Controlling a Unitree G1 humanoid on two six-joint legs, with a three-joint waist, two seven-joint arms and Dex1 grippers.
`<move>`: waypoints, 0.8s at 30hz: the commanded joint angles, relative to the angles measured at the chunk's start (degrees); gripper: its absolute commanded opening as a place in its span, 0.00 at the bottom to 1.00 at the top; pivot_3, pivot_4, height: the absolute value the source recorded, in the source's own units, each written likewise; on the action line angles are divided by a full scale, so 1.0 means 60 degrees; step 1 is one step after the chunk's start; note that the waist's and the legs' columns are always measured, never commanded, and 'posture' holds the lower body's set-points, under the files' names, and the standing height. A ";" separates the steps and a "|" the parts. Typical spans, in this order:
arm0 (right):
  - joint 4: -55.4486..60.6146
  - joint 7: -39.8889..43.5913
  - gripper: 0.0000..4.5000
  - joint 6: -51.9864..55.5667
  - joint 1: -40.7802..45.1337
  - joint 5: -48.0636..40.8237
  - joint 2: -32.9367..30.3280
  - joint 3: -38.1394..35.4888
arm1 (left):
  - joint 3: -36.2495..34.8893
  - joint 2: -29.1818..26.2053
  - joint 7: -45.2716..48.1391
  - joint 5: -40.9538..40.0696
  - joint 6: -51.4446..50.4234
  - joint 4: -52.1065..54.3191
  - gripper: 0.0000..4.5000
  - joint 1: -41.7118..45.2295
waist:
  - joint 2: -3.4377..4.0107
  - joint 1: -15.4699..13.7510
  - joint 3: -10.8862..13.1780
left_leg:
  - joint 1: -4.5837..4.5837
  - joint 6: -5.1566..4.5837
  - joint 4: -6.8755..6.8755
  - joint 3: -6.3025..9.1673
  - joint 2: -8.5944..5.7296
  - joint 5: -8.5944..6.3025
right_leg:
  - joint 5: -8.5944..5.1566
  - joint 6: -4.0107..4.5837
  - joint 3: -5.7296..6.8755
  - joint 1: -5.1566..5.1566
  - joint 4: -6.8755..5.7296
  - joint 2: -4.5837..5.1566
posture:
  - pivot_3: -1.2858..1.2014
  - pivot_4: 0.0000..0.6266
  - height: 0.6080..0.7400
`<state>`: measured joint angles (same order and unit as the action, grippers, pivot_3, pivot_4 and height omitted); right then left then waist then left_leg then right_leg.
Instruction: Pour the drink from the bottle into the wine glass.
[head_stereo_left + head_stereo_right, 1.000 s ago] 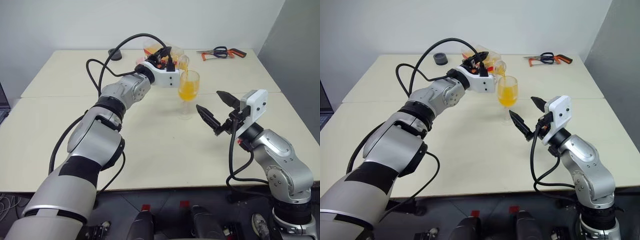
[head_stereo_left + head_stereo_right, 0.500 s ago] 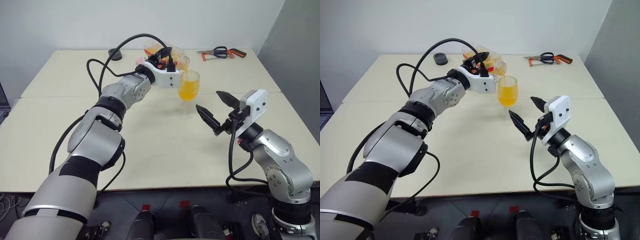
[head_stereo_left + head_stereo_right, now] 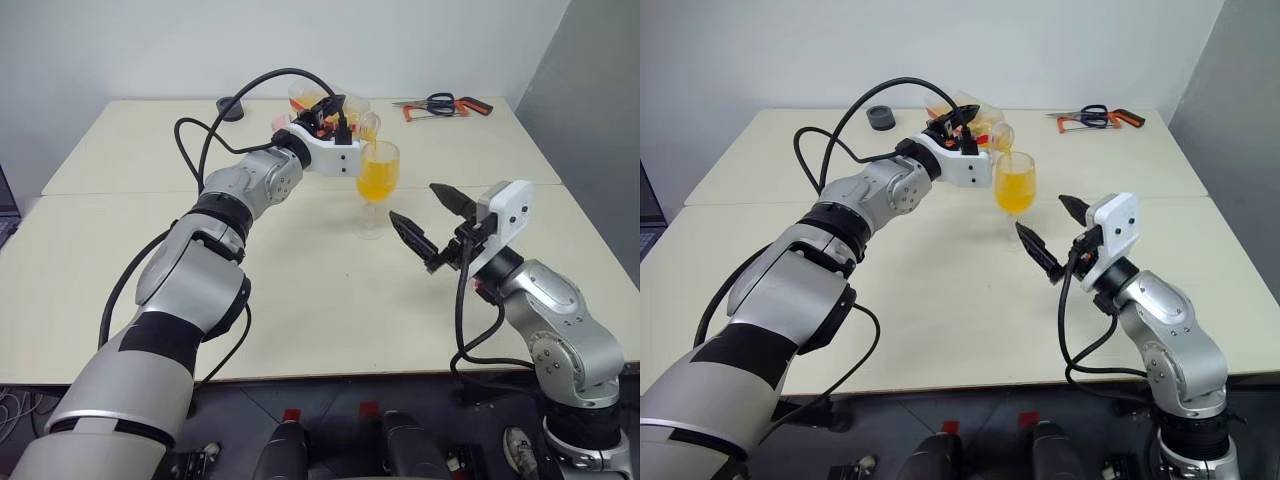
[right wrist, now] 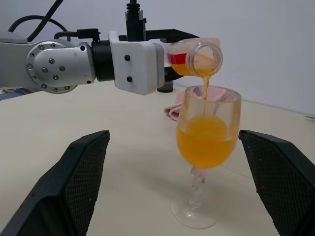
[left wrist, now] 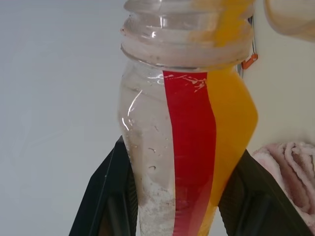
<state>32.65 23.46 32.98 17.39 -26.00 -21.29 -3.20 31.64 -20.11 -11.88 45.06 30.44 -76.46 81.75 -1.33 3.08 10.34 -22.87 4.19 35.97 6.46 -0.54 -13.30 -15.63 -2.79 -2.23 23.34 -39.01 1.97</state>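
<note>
On the cream table [image 3: 300, 300], which runs from the near edge at 6 o'clock to the wall at 12, the left arm stretches toward 1 o'clock, and the left gripper [image 3: 330, 112] has its two black fingers [image 5: 110, 196] clamped on the bottle [image 4: 194, 59], one on each side of its body. The bottle lies tipped nearly level, its open mouth just above the rim of the wine glass [image 4: 206, 142]. A thin stream of the drink [image 4: 205, 140] falls from the mouth into the bowl, which looks about half full; some orange liquid remains in the bottle along its lower side.

The right gripper [image 3: 432, 222] hangs at 4 o'clock of the glass, near it but apart, its fingers spread wide and holding nothing.

The pour itself is the step in hand, and seems well along. The next move, I judge, calls for tilting the bottle further to drain the remainder, or righting it before the bowl fills, with the mouth kept over the rim.

The glass stands well in from every table edge, with bare table all round its foot. Behind it, at 11 o'clock, lies a pink cloth [image 4: 172, 110]. A dark round object [image 3: 880, 118] sits at 10 o'clock near the far edge, and orange-handled tools [image 3: 440, 105] at 1 o'clock, all well apart from the pour.
</note>
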 commanded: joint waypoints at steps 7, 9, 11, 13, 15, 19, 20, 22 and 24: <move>0.0449 -0.0070 1.00 -0.0231 0.0020 -0.0110 0.0025 -0.0098 | -0.0040 -0.0054 -0.0238 -0.0028 0.0009 0.0147 0.38 0.0574 | 0.0000 0.0000 0.0000 | 0.0000 0.0000 0.0001 -0.0001 0.0000 0.0000 | 0.0000 0.0000 0.0000 0.0000 -0.0001 0.0000 | 0.52 0.24 1.00; 0.0465 -0.0079 1.00 -0.0234 0.0011 -0.0111 0.0030 -0.0097 | -0.0129 -0.0021 -0.0130 -0.0136 -0.0014 0.0132 0.38 0.0546 | 0.0000 0.0000 0.0000 | 0.0000 0.0000 0.0001 -0.0001 0.0000 0.0000 | 0.0000 0.0000 0.0000 0.0000 -0.0001 0.0000 | 0.52 0.24 1.00; 0.0476 -0.0102 1.00 -0.0244 0.0018 -0.0105 0.0045 -0.0089 | -0.0325 0.0058 0.0115 -0.0378 -0.0043 0.0111 0.38 0.0482 | 0.0000 0.0000 0.0000 | 0.0000 0.0000 0.0001 -0.0001 0.0000 0.0000 | 0.0000 0.0000 0.0000 0.0000 -0.0001 0.0000 | 0.52 0.24 1.00; 0.0485 -0.0115 1.00 -0.0252 0.0019 -0.0103 0.0051 -0.0079 | -0.0499 0.0128 0.0319 -0.0589 -0.0064 0.0104 0.38 0.0428 | 0.0000 -0.0001 0.0000 | 0.0000 0.0000 0.0001 -0.0001 0.0000 0.0000 | 0.0000 0.0000 0.0000 0.0000 -0.0001 0.0000 | 0.52 0.24 1.00; 0.0487 -0.0120 1.00 -0.0258 0.0023 -0.0108 0.0053 -0.0074 | -0.0652 0.0193 0.0518 -0.0801 -0.0083 0.0113 0.38 0.0382 | 0.0000 -0.0001 0.0000 | 0.0000 0.0000 0.0001 -0.0001 0.0000 0.0000 | 0.0000 0.0000 0.0000 0.0000 -0.0001 0.0001 | 0.52 0.24 1.00; 0.0504 -0.0125 1.00 -0.0277 0.0070 -0.0112 0.0053 -0.0052 | -0.1293 0.0395 0.1286 -0.1592 -0.0178 0.0126 0.38 0.0242 | 0.0000 0.0003 0.0000 | 0.0001 0.0000 0.0001 -0.0002 0.0000 0.0000 | 0.0000 0.0000 0.0000 0.0000 -0.0001 0.0000 | 0.52 0.24 1.00; 0.0508 -0.0123 1.00 -0.0287 0.0094 -0.0103 0.0046 -0.0043 | -0.1544 0.0463 0.1575 -0.1890 -0.0228 0.0131 0.38 0.0197 | 0.0000 0.0003 0.0000 | 0.0001 0.0000 0.0001 -0.0002 0.0000 0.0000 | 0.0000 0.0000 0.0001 0.0000 -0.0001 0.0000 | 0.52 0.24 1.00; 0.0515 -0.0104 1.00 -0.0322 0.0158 -0.0054 0.0001 -0.0016 | -0.2429 0.0710 0.2533 -0.2919 -0.0629 0.0121 0.38 0.0079 | 0.0000 0.0002 0.0000 | 0.0000 0.0000 0.0001 -0.0003 0.0000 0.0000 | 0.0000 0.0000 0.0000 0.0000 -0.0001 0.0000 | 0.52 0.24 1.00; 0.0528 -0.0059 1.00 -0.0351 0.0221 0.0020 -0.0063 0.0057 | -0.3250 0.0923 0.3409 -0.3853 -0.1103 0.0151 0.38 -0.0067 | 0.0000 0.0006 0.0000 | -0.0001 0.0000 0.0003 -0.0004 0.0000 0.0000 | 0.0000 0.0000 0.0000 0.0000 -0.0001 0.0000 | 0.52 0.24 1.00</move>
<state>33.41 22.69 32.64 17.55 -25.91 -21.37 -3.03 16.18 -14.96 4.90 27.11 25.76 -76.64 81.37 -1.32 3.11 10.34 -22.86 4.19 35.99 6.44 -0.54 -13.30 -15.63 -2.79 -2.23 23.34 -39.02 1.98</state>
